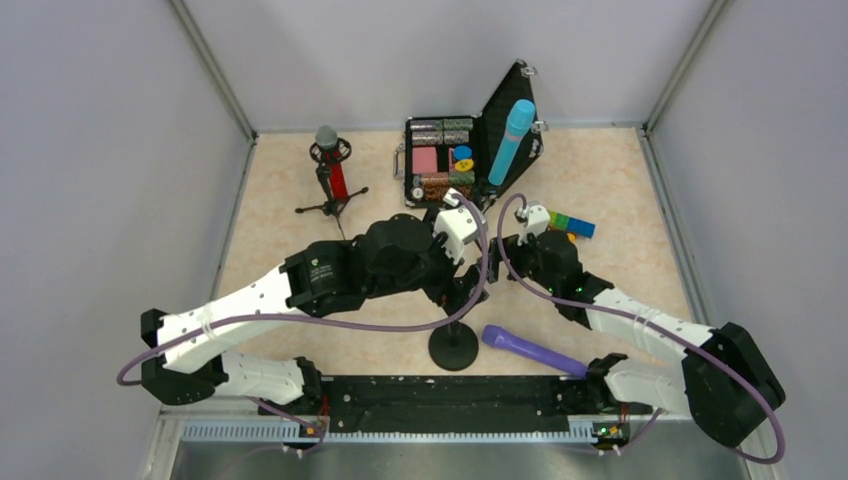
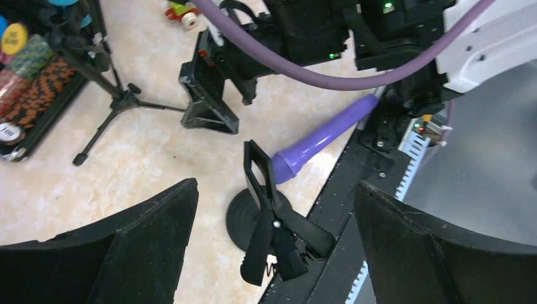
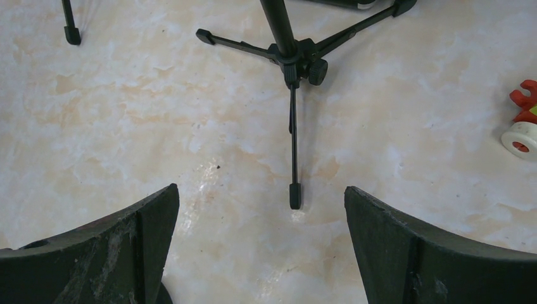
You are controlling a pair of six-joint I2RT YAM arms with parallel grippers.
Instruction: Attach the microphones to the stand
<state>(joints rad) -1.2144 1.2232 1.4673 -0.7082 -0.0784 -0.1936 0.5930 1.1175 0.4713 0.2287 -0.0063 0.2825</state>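
The purple mic (image 1: 530, 350) is lying flat on the bench (image 1: 620, 180) close to the near edge, one end just beside the round foot of the stand (image 1: 453, 346). It is not yet fitted. The left hand (image 2: 275, 187) is hanging over that stand's spring clip (image 2: 269, 209), fingers spread, holding nothing. The right hand (image 3: 259, 190) is hovering farther out, also spread and holding nothing, above a leg of a tripod (image 3: 292, 57).

Beyond it the car (image 1: 570, 222) is sitting, then an open case (image 1: 440, 160) of chips. The blue mic (image 1: 510, 140) is standing up in front of its lid, seemingly on that tripod. The red mic (image 1: 327, 150) is standing on its own tripod at far left.

Risks, as I am judging them:
- Squeezing the clip off-centre could tip the slim stand.
- The smooth purple mic could roll when nudged.
- A careless drop of the right hand could kick the tripod leg and topple the blue mic.

One yellow chip is carrying writing, too small to read.
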